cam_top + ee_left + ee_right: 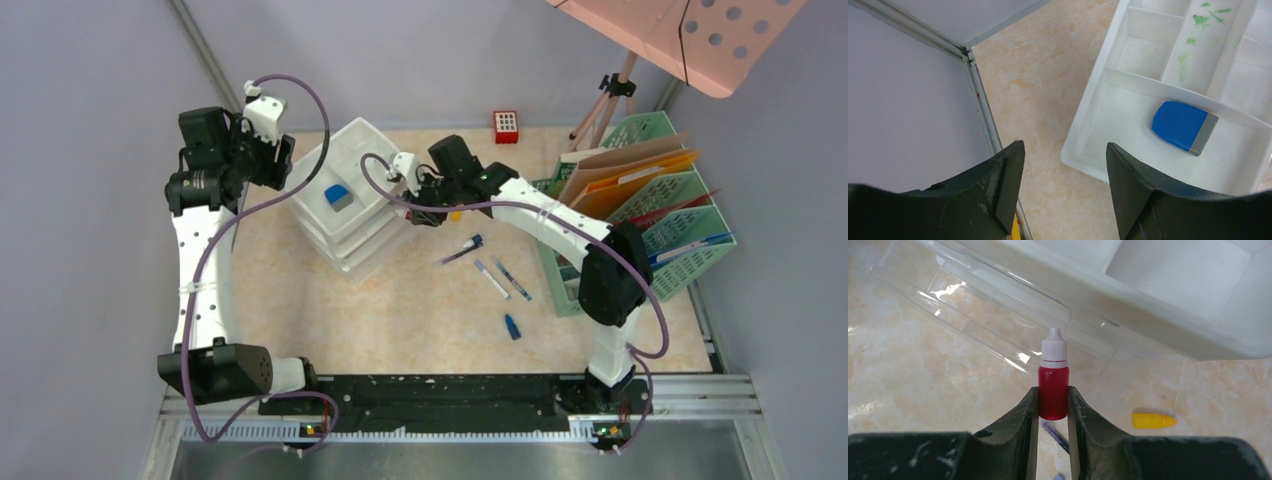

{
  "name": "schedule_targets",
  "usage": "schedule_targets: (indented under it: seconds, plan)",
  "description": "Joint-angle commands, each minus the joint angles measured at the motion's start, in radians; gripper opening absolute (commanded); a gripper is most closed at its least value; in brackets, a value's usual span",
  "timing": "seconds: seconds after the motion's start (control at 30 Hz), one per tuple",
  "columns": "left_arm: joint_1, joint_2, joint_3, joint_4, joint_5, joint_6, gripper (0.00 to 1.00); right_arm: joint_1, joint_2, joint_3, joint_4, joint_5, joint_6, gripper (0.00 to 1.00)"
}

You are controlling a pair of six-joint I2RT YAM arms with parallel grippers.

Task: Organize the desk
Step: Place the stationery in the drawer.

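**Right pincer grips red dropper bottle beside white tray**

The right pincer (pixel 1053 405) is clenched on the lower body of a small red plastic dropper bottle with a white cap (pixel 1053 382). The cap points toward the white plastic compartment tray (pixel 1080 130). The left pincer (pixel 1064 148) hangs released over a corner of the beige marbled desk (pixel 400 320), which lies under both arms.

Likely risks are that the narrow grip lets the bottle swivel or slip, or that its cap clips the tray's edge.

Counted:
- one red bottle
- one yellow dropper bottle (pixel 1153 420), lying loose
- one blue-and-grey eraser (pixel 1180 125) in the tray
- three pens (pixel 490 278)
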Motion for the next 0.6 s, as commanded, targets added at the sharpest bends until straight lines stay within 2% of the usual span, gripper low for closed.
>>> schedule_targets:
  seconds: [0.0,0.33,0.57]
  plan:
    - [0.005,-0.037,0.007,0.035,0.001,-0.004,0.66,0.009,0.016,0.072,0.018,0.023,-0.035,0.19]
    - [0.005,-0.038,0.003,0.034,-0.001,0.001,0.66,0.015,0.068,0.099,0.010,0.061,-0.074,0.28]
    - [0.006,-0.040,0.002,0.035,-0.004,0.003,0.66,0.015,0.079,0.099,0.016,0.072,-0.080,0.41]
